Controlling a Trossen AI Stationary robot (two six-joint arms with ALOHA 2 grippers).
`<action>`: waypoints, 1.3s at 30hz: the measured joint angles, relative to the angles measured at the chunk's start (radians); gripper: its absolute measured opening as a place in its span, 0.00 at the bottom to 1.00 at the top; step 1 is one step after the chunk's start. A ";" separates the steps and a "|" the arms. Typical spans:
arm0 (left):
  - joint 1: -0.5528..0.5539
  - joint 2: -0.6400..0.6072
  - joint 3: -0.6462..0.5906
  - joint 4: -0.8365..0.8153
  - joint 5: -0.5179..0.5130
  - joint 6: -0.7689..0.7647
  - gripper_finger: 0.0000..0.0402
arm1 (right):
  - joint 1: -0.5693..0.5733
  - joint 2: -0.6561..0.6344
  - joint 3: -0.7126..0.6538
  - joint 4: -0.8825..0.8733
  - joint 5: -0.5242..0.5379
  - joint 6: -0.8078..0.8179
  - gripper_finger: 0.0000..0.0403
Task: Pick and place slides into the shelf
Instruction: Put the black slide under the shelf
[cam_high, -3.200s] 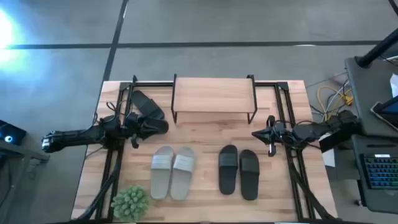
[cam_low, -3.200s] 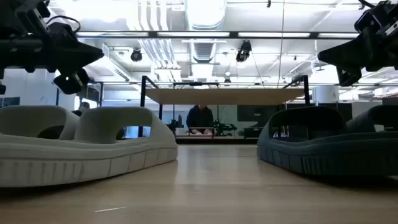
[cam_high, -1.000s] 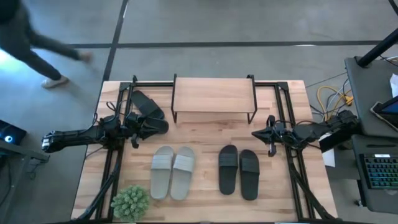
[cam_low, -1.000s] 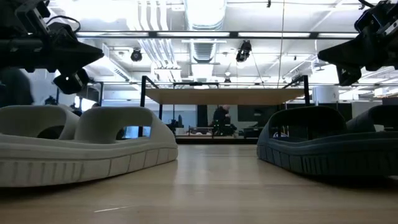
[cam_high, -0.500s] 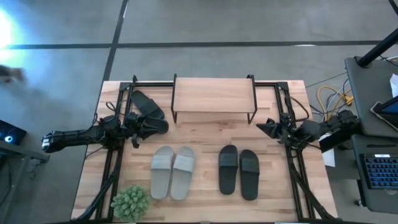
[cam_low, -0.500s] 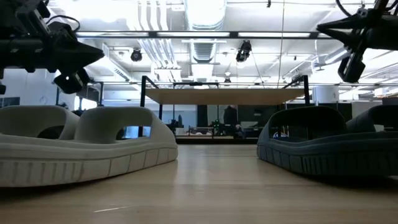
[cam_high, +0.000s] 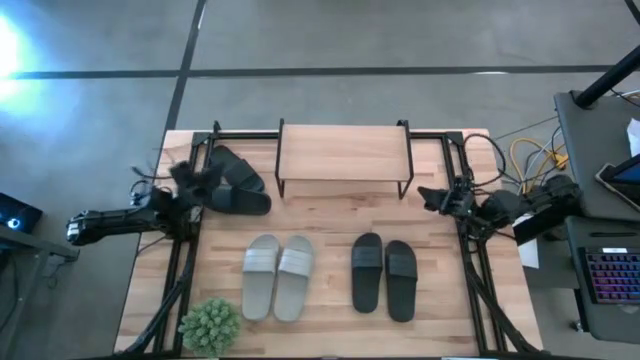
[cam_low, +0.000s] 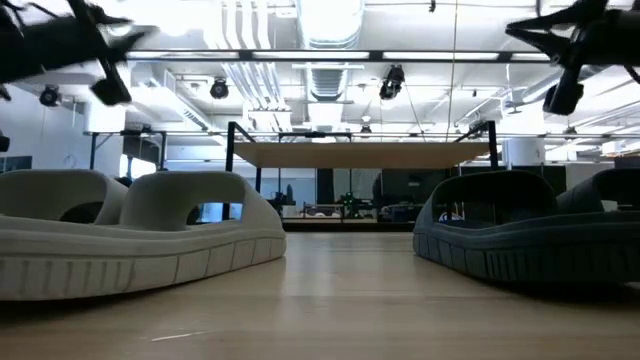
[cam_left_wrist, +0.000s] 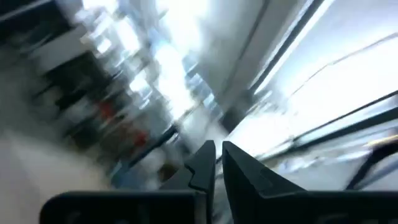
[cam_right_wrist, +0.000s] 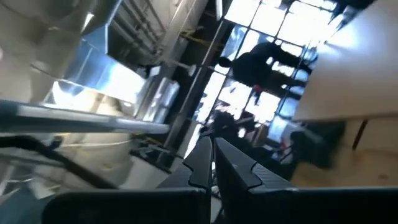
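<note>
Two of the three pairs of slides sit in front of the empty shelf (cam_high: 343, 155), long axes pointing at it: grey pair (cam_high: 277, 277) nearer your left gripper (cam_high: 178, 178), black pair (cam_high: 384, 276) nearer your right gripper (cam_high: 432, 197). Both grippers have fingers pinched together, holding nothing, raised at the table's sides.

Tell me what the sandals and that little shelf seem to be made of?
The grey sandals and black sandals look like matte moulded foam or rubber: thick ribbed soles, no shine. The shelf has a pale, grainy wooden top on thin black legs, probably metal wire.
</note>
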 joint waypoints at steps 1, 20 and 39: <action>0.000 0.005 0.009 0.045 0.005 0.025 0.04 | -0.002 0.032 0.026 0.004 0.017 -0.021 0.04; 0.038 0.718 1.083 -1.815 -0.191 0.326 0.04 | -0.076 0.618 0.801 -1.135 0.235 0.207 0.34; 0.026 0.845 1.214 -1.976 -0.109 0.599 0.04 | 0.237 1.109 1.108 -1.640 -0.210 0.366 0.44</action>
